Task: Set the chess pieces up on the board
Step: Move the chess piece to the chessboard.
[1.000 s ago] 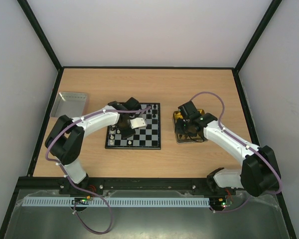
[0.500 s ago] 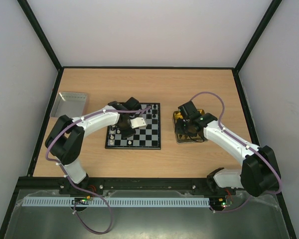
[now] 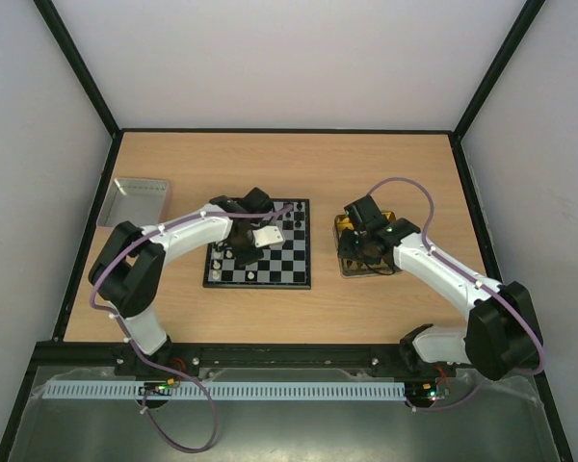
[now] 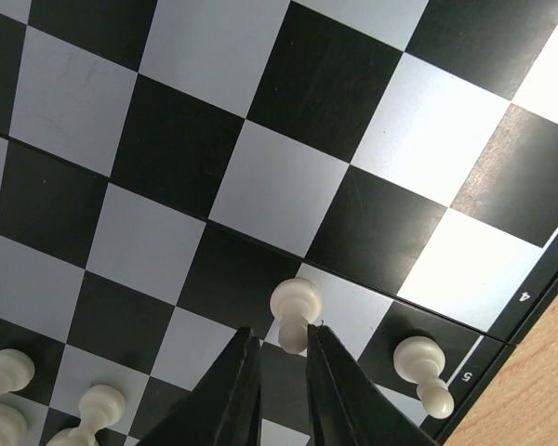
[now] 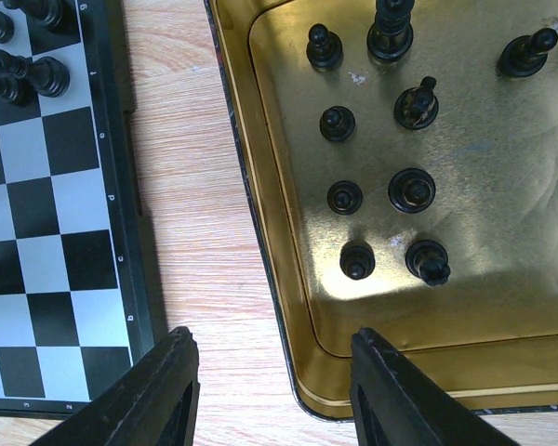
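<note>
Still mid-setup, I'd say, with plenty left to place. The left end effector is down over the board, fingers almost together with a white pawn sitting right between the tips. There's a sliver of gap on one side, so I honestly can't tell if it's gripping.

In that close-up I count one more white pawn by the board's edge and at least three white pieces cropped at the bottom left corner.

The right end effector is spread wide and holds nothing, hanging over the counter and the near rim of the yellow tray. Nine black pieces are waiting in that tray, maybe a tenth cut off at the top corner. About four black ones stand on the board's corner.
</note>
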You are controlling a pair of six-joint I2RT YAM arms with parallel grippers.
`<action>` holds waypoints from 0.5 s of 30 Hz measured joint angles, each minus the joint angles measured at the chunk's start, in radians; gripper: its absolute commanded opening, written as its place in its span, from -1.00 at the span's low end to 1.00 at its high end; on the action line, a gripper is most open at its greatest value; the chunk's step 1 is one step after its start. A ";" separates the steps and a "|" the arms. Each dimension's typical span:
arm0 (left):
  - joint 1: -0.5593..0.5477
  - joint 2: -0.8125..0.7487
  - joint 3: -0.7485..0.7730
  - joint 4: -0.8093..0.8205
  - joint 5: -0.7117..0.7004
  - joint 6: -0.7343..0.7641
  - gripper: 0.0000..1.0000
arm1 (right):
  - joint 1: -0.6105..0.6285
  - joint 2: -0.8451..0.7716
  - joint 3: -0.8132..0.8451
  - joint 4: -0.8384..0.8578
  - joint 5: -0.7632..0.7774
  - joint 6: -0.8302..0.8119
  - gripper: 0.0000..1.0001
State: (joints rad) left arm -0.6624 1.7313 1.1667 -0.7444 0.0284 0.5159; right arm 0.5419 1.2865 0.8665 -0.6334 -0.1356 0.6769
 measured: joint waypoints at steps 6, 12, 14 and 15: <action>0.000 0.008 0.000 0.005 -0.003 0.000 -0.65 | 0.000 0.000 -0.002 0.000 -0.002 0.000 -0.13; 0.000 0.024 -0.001 0.011 -0.006 0.000 -0.82 | 0.000 0.000 -0.006 0.001 -0.003 0.000 -0.12; 0.000 0.024 -0.002 0.016 -0.007 -0.003 -0.95 | 0.000 0.000 -0.007 0.002 -0.003 0.000 -0.12; 0.000 0.024 -0.003 0.017 -0.008 -0.002 -0.96 | 0.000 0.000 -0.007 0.003 -0.003 0.000 -0.12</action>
State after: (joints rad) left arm -0.6624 1.7550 1.1641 -0.7273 0.0204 0.5137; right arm 0.5419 1.2865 0.8597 -0.6308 -0.1390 0.6773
